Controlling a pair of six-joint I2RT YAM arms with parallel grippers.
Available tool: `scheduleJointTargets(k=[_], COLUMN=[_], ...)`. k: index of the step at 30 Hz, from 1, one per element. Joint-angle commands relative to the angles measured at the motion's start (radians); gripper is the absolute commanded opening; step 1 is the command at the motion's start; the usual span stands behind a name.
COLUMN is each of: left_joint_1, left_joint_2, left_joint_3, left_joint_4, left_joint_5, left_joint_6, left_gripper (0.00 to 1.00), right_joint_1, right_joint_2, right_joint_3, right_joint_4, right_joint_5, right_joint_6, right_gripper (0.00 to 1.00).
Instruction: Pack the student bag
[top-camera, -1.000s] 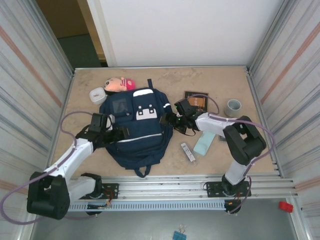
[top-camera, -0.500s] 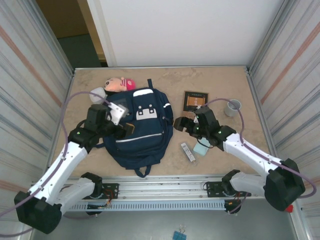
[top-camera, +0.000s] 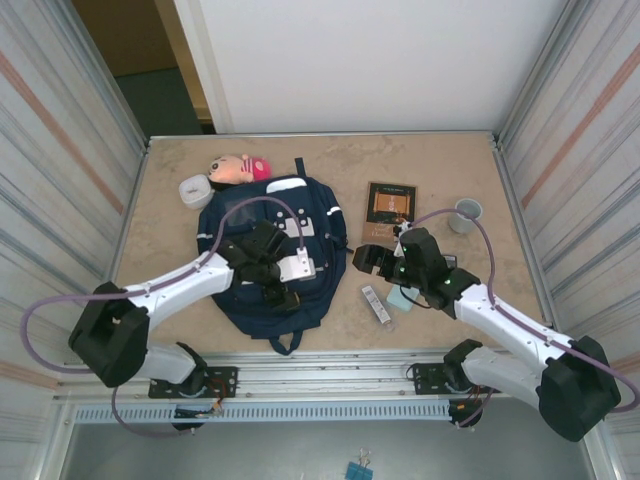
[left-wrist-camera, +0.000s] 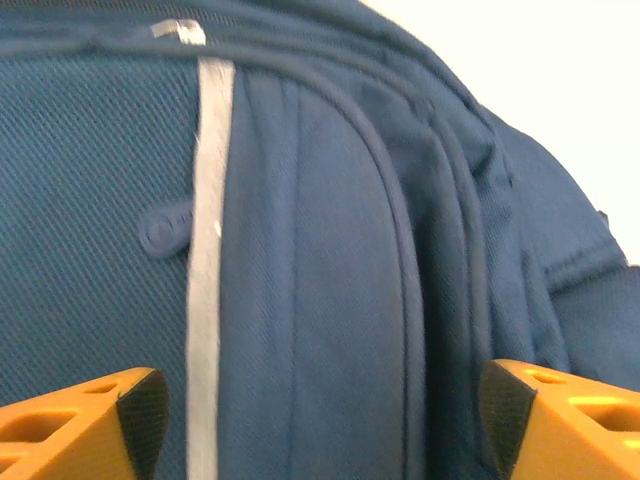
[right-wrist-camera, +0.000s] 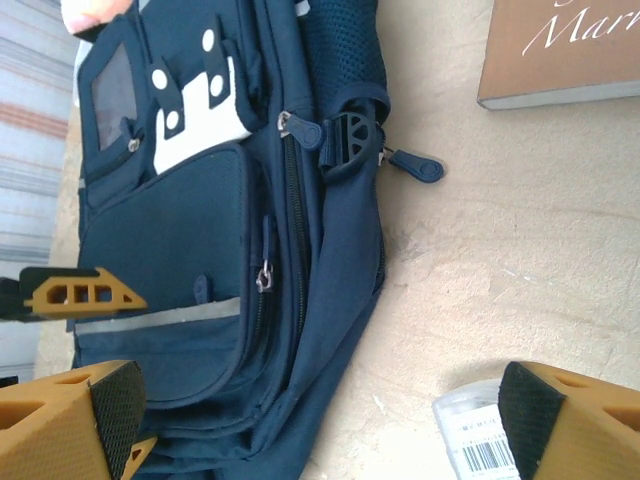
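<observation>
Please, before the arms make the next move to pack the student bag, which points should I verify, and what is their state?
1. Left claw open and empty: ok.
2. Right claw open and empty: ok.
3. Student bag lying flat, front up: ok.
4. Bag zipper opened for packing: not ok, it looks closed.
5. Book uncovered, free to grasp: ok.
6. Left claw touching the bag: cannot tell.
</observation>
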Motion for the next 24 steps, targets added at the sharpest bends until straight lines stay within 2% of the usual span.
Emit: scheduleJointTargets(k=[1, 3, 12, 14, 16, 19, 20, 21, 23, 24], left_joint_1=[-0.01, -0.01, -0.019, -0.021, -0.022, -0.021, -0.02, -0.02, -0.013, -0.004], left_joint_2=[0.043, 0.067, 0.138, 0.151, 0.166, 0.158, 0.137, 0.112, 0.053, 0.017], left_joint_3=[0.053, 0.057, 0.083, 0.081, 0.071, 0.057, 0.057, 0.067, 0.079, 0.084], left_joint_4=[0.099, 0.122, 0.113, 0.112, 0.133, 0.147, 0.137, 0.102, 0.052, 0.03], left_joint_5=[-0.012, -0.034, 0.031, 0.009, -0.052, -0.091, -0.064, -0.021, 0.051, 0.098], left_joint_6=[0.046, 0.047, 0.07, 0.067, 0.058, 0.042, 0.041, 0.052, 0.052, 0.049], left_gripper=[0.85, 0.85, 0.9, 0.91, 0.87, 0.59, 0.48, 0.31, 0.1, 0.05], right_joint_1=[-0.01, -0.013, -0.044, -0.048, -0.05, -0.053, -0.055, -0.057, -0.065, -0.069], right_joint_2=[-0.015, -0.015, -0.061, -0.067, -0.072, -0.073, -0.07, -0.066, -0.056, -0.049], right_joint_3=[-0.02, -0.022, -0.038, -0.046, -0.055, -0.073, -0.078, -0.08, -0.08, -0.077], right_joint_4=[0.027, 0.026, 0.028, 0.036, 0.051, 0.082, 0.095, 0.106, 0.122, 0.128], right_joint_5=[0.015, 0.009, -0.028, -0.037, -0.045, -0.058, -0.068, -0.08, -0.109, -0.123], right_joint_6=[-0.029, -0.035, -0.064, -0.067, -0.068, -0.072, -0.076, -0.084, -0.106, -0.121], right_gripper=[0.93, 0.93, 0.93, 0.94, 0.94, 0.94, 0.94, 0.94, 0.94, 0.93])
